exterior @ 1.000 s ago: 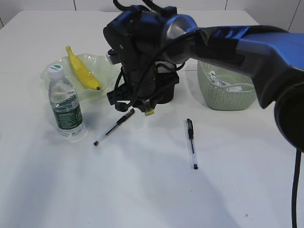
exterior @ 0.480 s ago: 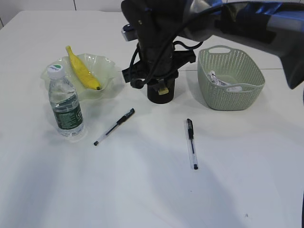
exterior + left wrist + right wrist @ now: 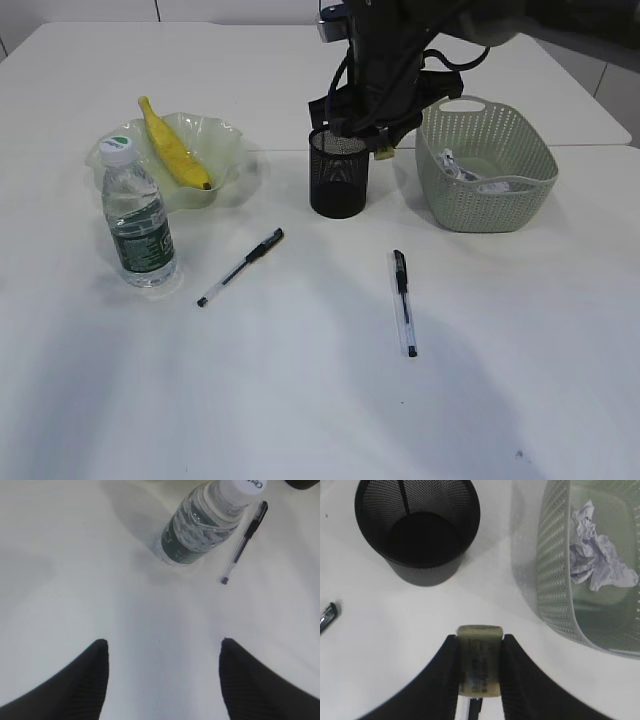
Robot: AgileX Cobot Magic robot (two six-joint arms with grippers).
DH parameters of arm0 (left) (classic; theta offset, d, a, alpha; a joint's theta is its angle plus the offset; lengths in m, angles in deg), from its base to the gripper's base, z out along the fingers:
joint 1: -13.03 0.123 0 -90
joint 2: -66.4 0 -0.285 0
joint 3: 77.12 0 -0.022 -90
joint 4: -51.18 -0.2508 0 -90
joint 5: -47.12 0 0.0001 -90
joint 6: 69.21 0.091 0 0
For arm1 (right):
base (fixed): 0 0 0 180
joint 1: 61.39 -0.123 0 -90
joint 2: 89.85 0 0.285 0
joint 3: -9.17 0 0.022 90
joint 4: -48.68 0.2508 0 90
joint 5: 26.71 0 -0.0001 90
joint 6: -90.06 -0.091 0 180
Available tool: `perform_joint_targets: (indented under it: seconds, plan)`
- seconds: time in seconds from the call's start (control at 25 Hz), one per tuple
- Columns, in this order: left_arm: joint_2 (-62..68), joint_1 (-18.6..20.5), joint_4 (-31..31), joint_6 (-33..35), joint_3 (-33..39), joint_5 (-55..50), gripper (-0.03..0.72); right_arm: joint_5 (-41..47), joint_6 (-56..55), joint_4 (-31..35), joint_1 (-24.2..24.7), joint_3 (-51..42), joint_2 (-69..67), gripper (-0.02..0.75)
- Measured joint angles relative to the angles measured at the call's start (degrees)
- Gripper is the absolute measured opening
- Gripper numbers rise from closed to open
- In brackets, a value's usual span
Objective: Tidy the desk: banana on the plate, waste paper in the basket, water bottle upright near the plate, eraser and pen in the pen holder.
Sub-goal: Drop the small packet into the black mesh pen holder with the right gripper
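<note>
My right gripper (image 3: 479, 638) is shut on the small yellowish eraser (image 3: 479, 662) and hangs between the black mesh pen holder (image 3: 420, 575) and the green basket (image 3: 554, 580). In the exterior view the eraser (image 3: 383, 152) sits just right of the pen holder (image 3: 338, 178). The waste paper (image 3: 597, 560) lies in the basket (image 3: 487, 170). On the pale green plate (image 3: 222, 150) rests the banana (image 3: 172, 150). The water bottle (image 3: 137, 220) stands upright in front of it. Two pens (image 3: 242, 266) (image 3: 403, 300) lie on the desk. My left gripper (image 3: 163, 642) is open over bare desk, with the bottle (image 3: 200, 522) ahead.
The right arm (image 3: 400, 40) reaches in from the top right, above the pen holder and basket. In the left wrist view one pen (image 3: 244, 542) lies right of the bottle. The end of a pen (image 3: 327, 615) shows at the left edge of the right wrist view.
My right arm has lifted and swung right with the eraser, from left of and in front of the pen holder to between the holder and the basket. Nothing else has moved.
</note>
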Motion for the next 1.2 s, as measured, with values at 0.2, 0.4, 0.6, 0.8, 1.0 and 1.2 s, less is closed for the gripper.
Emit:
perform_joint_targets:
  seconds: [0.2, 0.4, 0.6, 0.8, 1.0, 1.2]
  plan:
    - [0.00, 0.00, 0.00, 0.00, 0.00, 0.00, 0.489, -5.30, 0.80, 0.22, 0.22, 0.00, 0.00, 0.176]
    - [0.00, 0.00, 0.00, 0.00, 0.00, 0.57, 0.489, -10.42, 1.02, -0.19, 0.33, 0.00, 0.00, 0.176]
    - [0.00, 0.00, 0.00, 0.00, 0.00, 1.36, 0.489, -15.03, 1.11, -1.91, 0.33, 0.00, 0.00, 0.176]
    - [0.00, 0.00, 0.00, 0.00, 0.00, 1.44, 0.489, -17.41, 1.11, -2.84, 0.42, 0.00, -0.12, 0.176]
    - [0.00, 0.00, 0.00, 0.00, 0.00, 1.44, 0.489, -19.10, 1.11, -3.18, 0.42, 0.00, -1.43, 0.176]
    - [0.00, 0.00, 0.00, 0.00, 0.00, 1.48, 0.489, -21.55, 1.11, -3.31, 0.42, 0.00, -2.25, 0.176]
